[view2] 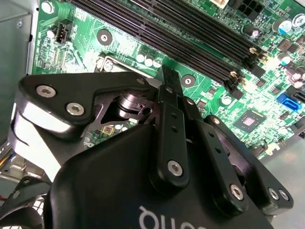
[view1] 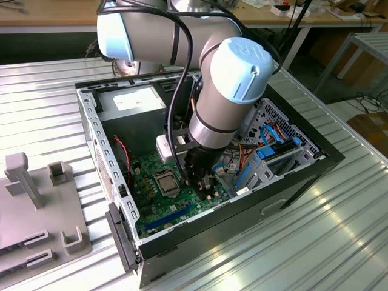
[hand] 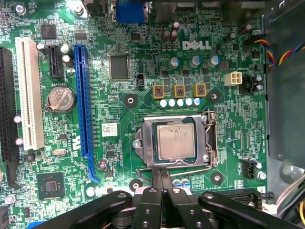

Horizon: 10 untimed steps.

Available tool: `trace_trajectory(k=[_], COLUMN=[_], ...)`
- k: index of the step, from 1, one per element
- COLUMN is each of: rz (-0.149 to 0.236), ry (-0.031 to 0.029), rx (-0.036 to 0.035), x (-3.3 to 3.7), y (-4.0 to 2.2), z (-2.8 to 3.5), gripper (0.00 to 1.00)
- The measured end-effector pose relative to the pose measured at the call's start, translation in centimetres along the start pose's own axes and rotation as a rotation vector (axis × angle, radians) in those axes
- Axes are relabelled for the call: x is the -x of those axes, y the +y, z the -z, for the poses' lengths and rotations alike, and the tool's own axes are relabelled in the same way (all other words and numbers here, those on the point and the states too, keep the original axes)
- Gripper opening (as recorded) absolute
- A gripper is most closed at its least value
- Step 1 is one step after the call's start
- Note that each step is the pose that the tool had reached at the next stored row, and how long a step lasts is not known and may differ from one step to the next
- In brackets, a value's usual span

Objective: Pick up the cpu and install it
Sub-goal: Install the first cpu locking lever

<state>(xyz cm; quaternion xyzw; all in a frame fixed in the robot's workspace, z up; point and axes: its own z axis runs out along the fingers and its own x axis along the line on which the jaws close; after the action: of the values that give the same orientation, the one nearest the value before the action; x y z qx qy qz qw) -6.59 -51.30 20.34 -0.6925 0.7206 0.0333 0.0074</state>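
Ribbed metal tabletop (view1: 339, 242) is seen in the exterior view carrying an open computer case (view1: 291, 182), with workbenches behind; the gripper (view1: 203, 182) is lowered over the green motherboard (view1: 157, 203). In the second wrist view, fingers (view2: 170, 119) are pressed together, empty. In the first wrist view, the cpu (hand: 175, 140) is seated in its metal-framed socket (hand: 209, 138), near the motherboard's middle.

Green circuit-patterned motherboard (hand: 143, 95), a long blue plastic slot (hand: 84, 100) next to a white one (hand: 28, 93), silver-grey square cpu (hand: 175, 139), black gripper (hand: 160, 176).
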Motion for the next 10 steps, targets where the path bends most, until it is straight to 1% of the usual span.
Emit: trace_trajectory(k=[7, 10], rz=[0.002, 0.002], ry=[0.0001, 0.0005], rx=[0.0000, 0.0001], x=[-0.01, -0.02], y=[-0.31, -0.33], z=[-0.43, -0.53], gripper=[0.11, 0.11])
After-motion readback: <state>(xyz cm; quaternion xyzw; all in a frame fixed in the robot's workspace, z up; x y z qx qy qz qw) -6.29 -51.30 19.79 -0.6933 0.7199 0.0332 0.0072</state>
